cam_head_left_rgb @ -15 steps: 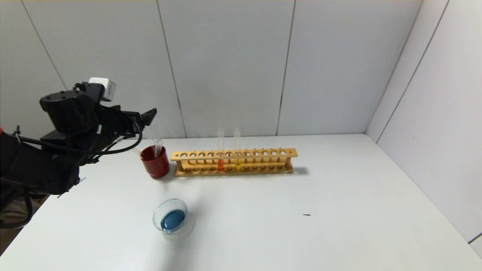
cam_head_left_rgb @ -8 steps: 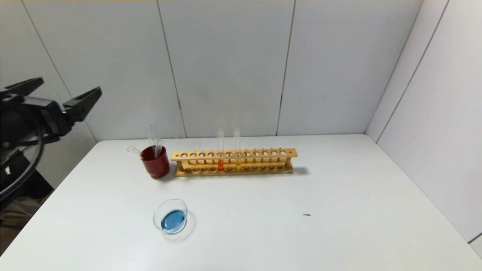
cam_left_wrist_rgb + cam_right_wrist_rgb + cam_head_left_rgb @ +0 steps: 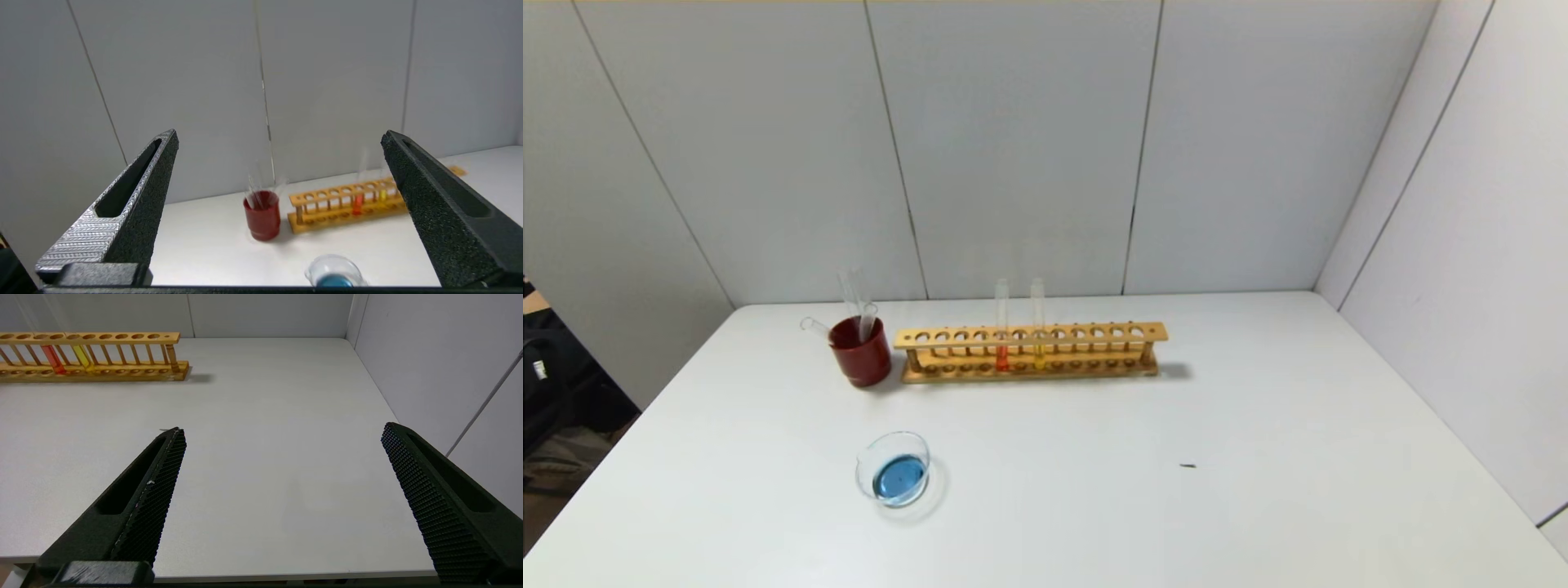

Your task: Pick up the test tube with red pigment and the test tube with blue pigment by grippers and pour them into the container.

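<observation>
The test tube with red pigment [image 3: 1001,347] stands upright in the wooden rack, and it also shows in the wrist views [image 3: 358,203] [image 3: 52,358]. The container [image 3: 894,442], a shallow glass dish holding blue liquid, sits near the front left of the table. No test tube with blue pigment shows. My left gripper [image 3: 280,134] is open and empty, off the table's left side and facing the cup and rack. My right gripper [image 3: 284,428] is open and empty over the table's near right edge. Neither arm shows in the head view.
A wooden rack [image 3: 1029,335] stands at the back of the white table, holding also a yellow tube [image 3: 1038,351]. A dark red cup [image 3: 860,359] with clear tubes stands at its left end. Grey walls close the back and right.
My left arm has drawn back to the left, from beside the red cup to out of the head view. Its gripper stayed open. Nothing on the table moved.
</observation>
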You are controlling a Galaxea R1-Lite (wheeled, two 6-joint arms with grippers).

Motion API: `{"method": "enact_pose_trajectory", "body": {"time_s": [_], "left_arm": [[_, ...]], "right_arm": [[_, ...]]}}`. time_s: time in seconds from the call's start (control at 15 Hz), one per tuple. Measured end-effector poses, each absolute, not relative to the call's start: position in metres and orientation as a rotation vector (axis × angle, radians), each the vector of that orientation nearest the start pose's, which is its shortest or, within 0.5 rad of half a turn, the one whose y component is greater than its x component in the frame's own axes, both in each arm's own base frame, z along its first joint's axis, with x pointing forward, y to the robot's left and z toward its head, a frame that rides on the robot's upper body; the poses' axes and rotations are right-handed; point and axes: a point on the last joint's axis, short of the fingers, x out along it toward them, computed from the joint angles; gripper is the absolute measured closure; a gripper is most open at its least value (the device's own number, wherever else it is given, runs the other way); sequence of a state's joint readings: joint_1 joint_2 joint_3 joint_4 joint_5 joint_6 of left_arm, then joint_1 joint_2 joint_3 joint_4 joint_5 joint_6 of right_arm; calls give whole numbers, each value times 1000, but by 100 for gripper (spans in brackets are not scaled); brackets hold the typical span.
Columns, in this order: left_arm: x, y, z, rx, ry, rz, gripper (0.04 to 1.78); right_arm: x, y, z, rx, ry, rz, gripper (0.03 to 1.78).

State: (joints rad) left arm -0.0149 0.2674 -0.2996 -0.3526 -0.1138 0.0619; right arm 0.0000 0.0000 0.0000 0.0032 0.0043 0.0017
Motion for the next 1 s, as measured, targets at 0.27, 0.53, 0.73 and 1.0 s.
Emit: {"method": "enact_pose_trajectory", "body": {"time_s": [0.27,0.53,0.73,1.0], "left_arm": [[-34,-2,133,48,-255,-85,7],[-24,0,88,89,-98,-23,7],[-23,0,75,92,7,-7,7],[-23,0,74,71,16,-13,7]], "right_arm": [[-23,0,75,1,3,4,6],[-23,0,75,2,3,4,6],[-23,0,75,2,3,4,6],[-23,0,75,2,3,4,6]]}}
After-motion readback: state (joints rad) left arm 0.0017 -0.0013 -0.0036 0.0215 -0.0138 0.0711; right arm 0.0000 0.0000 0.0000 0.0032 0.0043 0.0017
